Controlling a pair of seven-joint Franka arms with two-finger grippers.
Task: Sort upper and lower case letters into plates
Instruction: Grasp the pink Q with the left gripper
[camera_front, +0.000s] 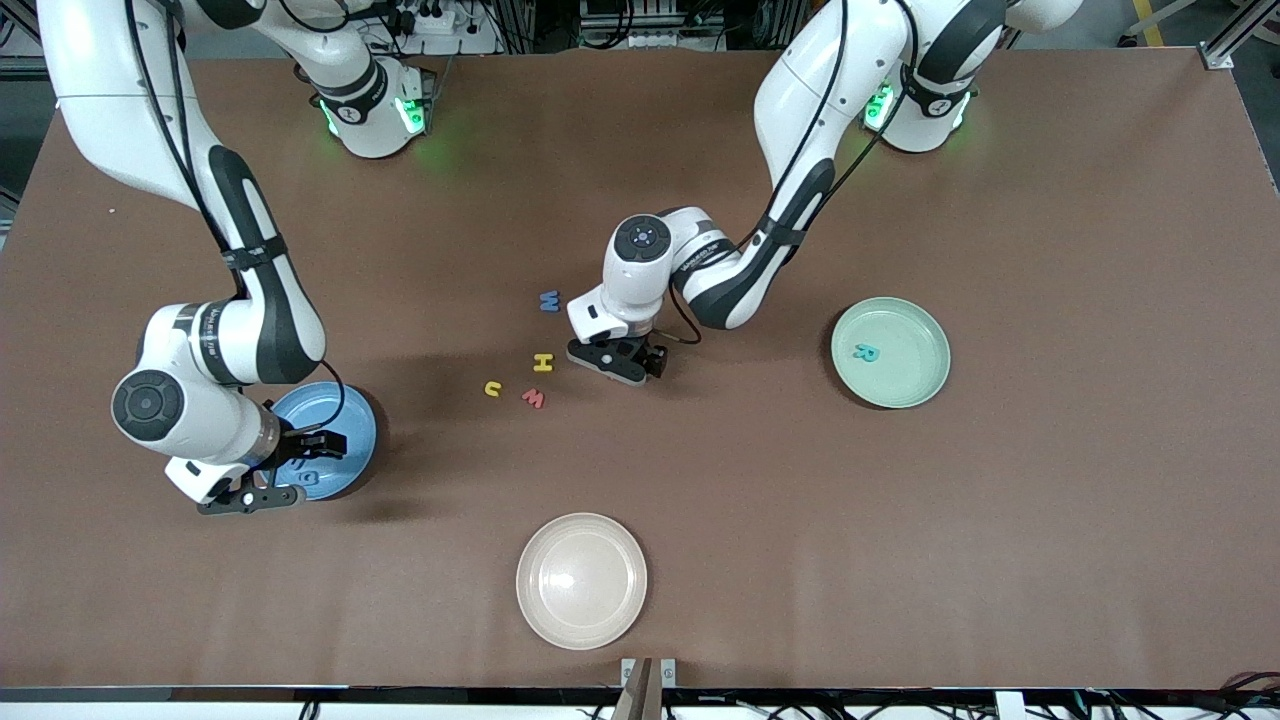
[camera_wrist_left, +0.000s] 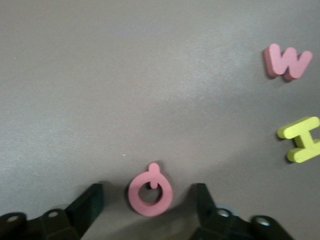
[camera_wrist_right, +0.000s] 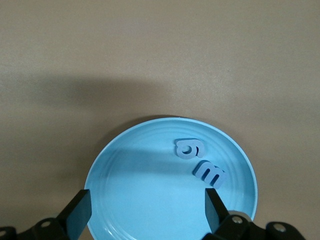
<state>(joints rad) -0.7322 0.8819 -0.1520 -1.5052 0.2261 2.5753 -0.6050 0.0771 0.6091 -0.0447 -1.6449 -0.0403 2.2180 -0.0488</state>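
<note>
The left gripper (camera_front: 620, 362) hangs low over the middle of the brown table (camera_front: 1050, 520), fingers spread to either side of a pink Q (camera_wrist_left: 150, 189) that lies flat between them, not yet gripped. Beside it toward the right arm's end lie the yellow H (camera_front: 542, 362), the red-orange W (camera_front: 533, 398), a yellow u (camera_front: 492, 388) and a blue w (camera_front: 549, 300) farther from the front camera. A teal R (camera_front: 866, 352) sits alone in the mint green plate (camera_front: 925, 385) toward the left arm's end.

The right gripper (camera_front: 268, 487) hovers over the blue plate (camera_wrist_right: 125, 170), released and holding nothing; two blue letters, a g-like one (camera_wrist_right: 189, 149) and an m (camera_wrist_right: 209, 174), lie touching inside the plate. The cream plate (camera_front: 581, 581) near the front camera is bare.

The risk lies in the pinch: the Q is thin and flat, so fingers closing too high would likely slide over it, or tip it and flick it toward the H. A weak hold could drop it short of the mint green plate.
</note>
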